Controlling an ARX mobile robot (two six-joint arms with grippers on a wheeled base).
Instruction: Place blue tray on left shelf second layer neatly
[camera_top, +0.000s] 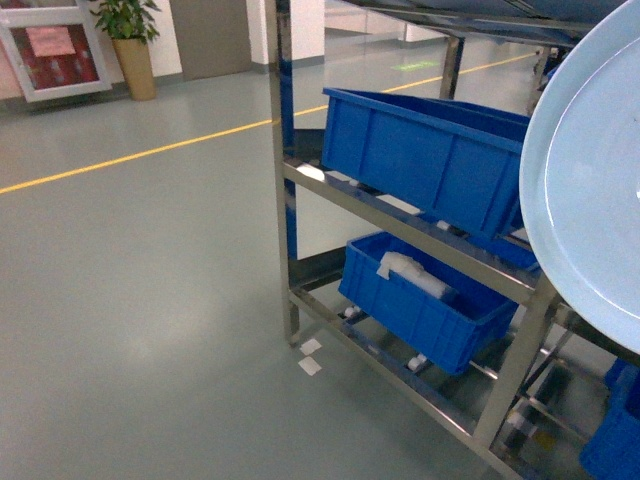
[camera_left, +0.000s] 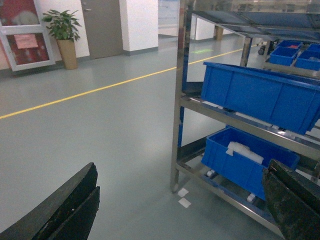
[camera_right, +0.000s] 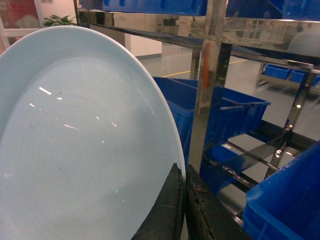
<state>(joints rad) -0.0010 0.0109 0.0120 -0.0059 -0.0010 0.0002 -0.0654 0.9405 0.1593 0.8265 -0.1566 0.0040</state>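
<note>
The blue tray (camera_top: 585, 180), round, glossy and pale sky-blue, hangs tilted on edge at the right of the head view, in front of the left shelf (camera_top: 400, 215). In the right wrist view the tray (camera_right: 75, 150) fills the left half, and my right gripper (camera_right: 184, 200) is shut on its rim, one finger on each face. A steel post of the shelf (camera_right: 210, 75) stands just beyond the rim. My left gripper (camera_left: 181, 170) is open and holds nothing, its black fingers (camera_left: 70, 205) wide apart over the floor beside the shelf (camera_left: 235, 122). Neither gripper shows in the head view.
A deep bright-blue crate (camera_top: 420, 160) sits on the shelf's upper rails, and another (camera_top: 420, 300) with white packing in it sits below. A further crate (camera_right: 285, 200) is close at the right. Two white tape squares (camera_top: 310, 357) mark the floor by the shelf's post. A potted plant (camera_top: 130, 45) stands far left.
</note>
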